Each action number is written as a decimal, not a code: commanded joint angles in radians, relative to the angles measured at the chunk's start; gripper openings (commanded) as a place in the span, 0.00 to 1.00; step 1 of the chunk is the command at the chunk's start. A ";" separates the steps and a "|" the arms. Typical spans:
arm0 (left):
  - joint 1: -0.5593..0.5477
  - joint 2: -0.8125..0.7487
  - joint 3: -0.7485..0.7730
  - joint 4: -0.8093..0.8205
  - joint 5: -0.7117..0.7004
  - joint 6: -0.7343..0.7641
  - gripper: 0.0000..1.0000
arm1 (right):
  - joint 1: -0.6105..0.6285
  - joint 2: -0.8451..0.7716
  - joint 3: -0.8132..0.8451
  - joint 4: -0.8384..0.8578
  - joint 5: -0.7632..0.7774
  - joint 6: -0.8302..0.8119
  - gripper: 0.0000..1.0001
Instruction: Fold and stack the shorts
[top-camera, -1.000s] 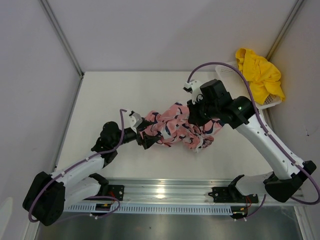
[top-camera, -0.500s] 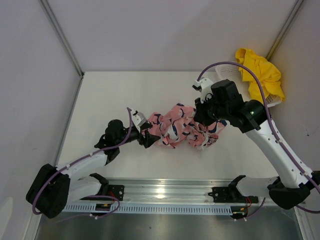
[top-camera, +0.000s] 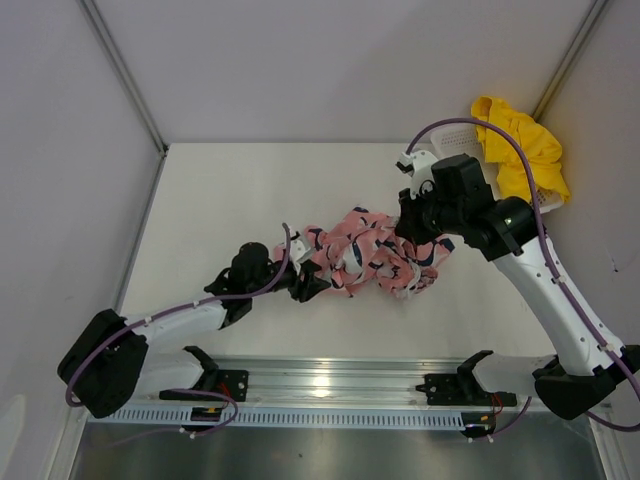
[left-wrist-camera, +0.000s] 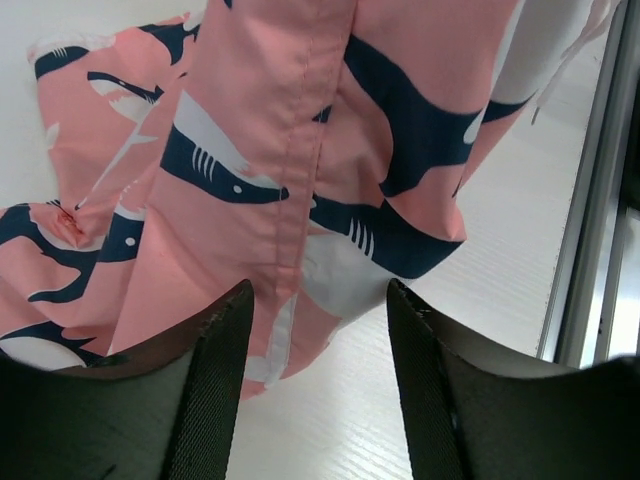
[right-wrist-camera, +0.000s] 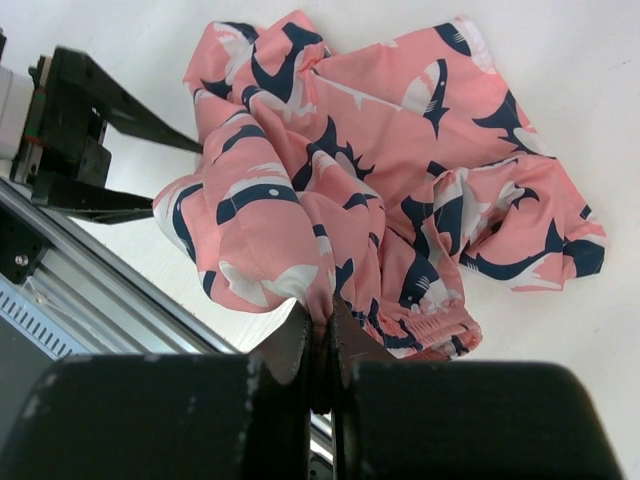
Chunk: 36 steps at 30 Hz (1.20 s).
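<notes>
Pink shorts (top-camera: 365, 255) pinched in right jaws; hem between parted left jaws.

Shorts (top-camera: 370, 255) lie bunched mid-table (top-camera: 230, 190). Left gripper (top-camera: 312, 286) is at the shorts' left end, touching the hem, which hangs between its spread fingers. Right gripper (right-wrist-camera: 322, 320) is at the shorts' right end, above them, with a fold pinched up off the table. Basket (top-camera: 541, 203) sits behind and right of the shorts, at the far right corner, well apart. Second shorts (top-camera: 520, 145) lie heaped in the basket, spilling over its rim. Rail (top-camera: 330, 380) runs in front of the shorts, along the near edge.
</notes>
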 joint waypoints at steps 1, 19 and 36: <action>-0.023 0.019 0.059 -0.020 -0.054 0.050 0.56 | -0.024 -0.011 0.003 0.049 -0.018 0.014 0.00; -0.032 0.087 0.122 -0.043 -0.132 0.018 0.00 | -0.044 -0.015 -0.011 0.065 -0.030 0.037 0.00; -0.100 -0.211 0.438 -0.435 -0.525 -0.033 0.00 | -0.091 -0.089 0.109 0.280 0.033 0.152 0.00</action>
